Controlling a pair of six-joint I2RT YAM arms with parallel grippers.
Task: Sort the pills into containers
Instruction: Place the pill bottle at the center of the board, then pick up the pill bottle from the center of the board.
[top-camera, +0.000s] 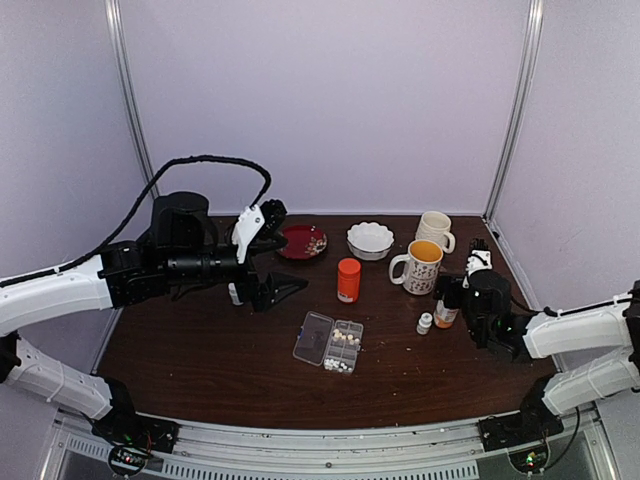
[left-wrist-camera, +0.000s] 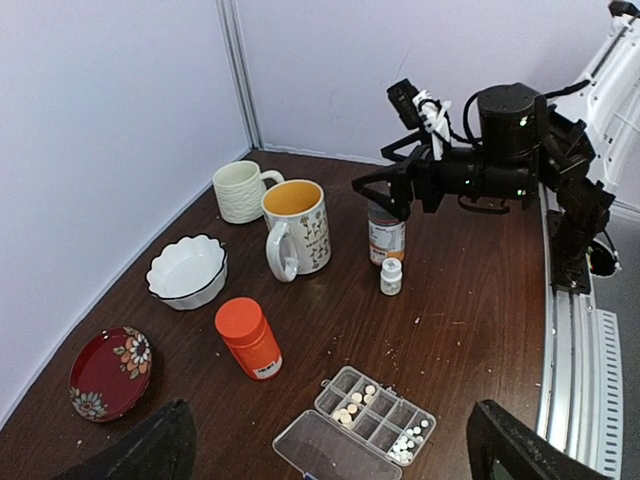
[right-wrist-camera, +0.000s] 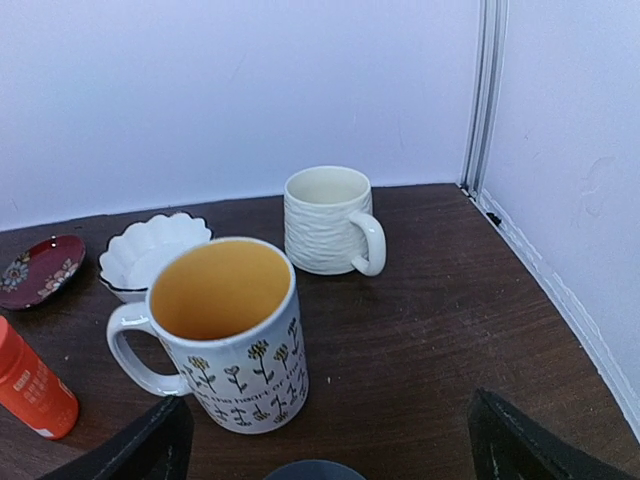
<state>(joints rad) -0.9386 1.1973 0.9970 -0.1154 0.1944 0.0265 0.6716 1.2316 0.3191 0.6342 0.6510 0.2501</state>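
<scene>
The clear pill organizer (top-camera: 345, 346) lies open mid-table, its lid (top-camera: 312, 337) folded out to the left. In the left wrist view the organizer (left-wrist-camera: 378, 412) holds pale yellowish pills (left-wrist-camera: 350, 408) in some cells and tiny white pills (left-wrist-camera: 408, 446) in an end cell. My left gripper (top-camera: 280, 290) is open and empty, raised above the table left of the organizer; its fingers (left-wrist-camera: 150, 450) frame that view. My right gripper (top-camera: 452, 288) is open and hovers over a labelled bottle (top-camera: 446, 314), whose dark cap (right-wrist-camera: 315, 470) shows between its fingers (right-wrist-camera: 525, 445).
An orange bottle (top-camera: 348, 280) stands behind the organizer. A flowered mug (top-camera: 421, 266), a ribbed white mug (top-camera: 434, 230), a scalloped white bowl (top-camera: 370, 240) and a red dish (top-camera: 302, 241) stand at the back. A small white bottle (top-camera: 425, 323) stands by the labelled one.
</scene>
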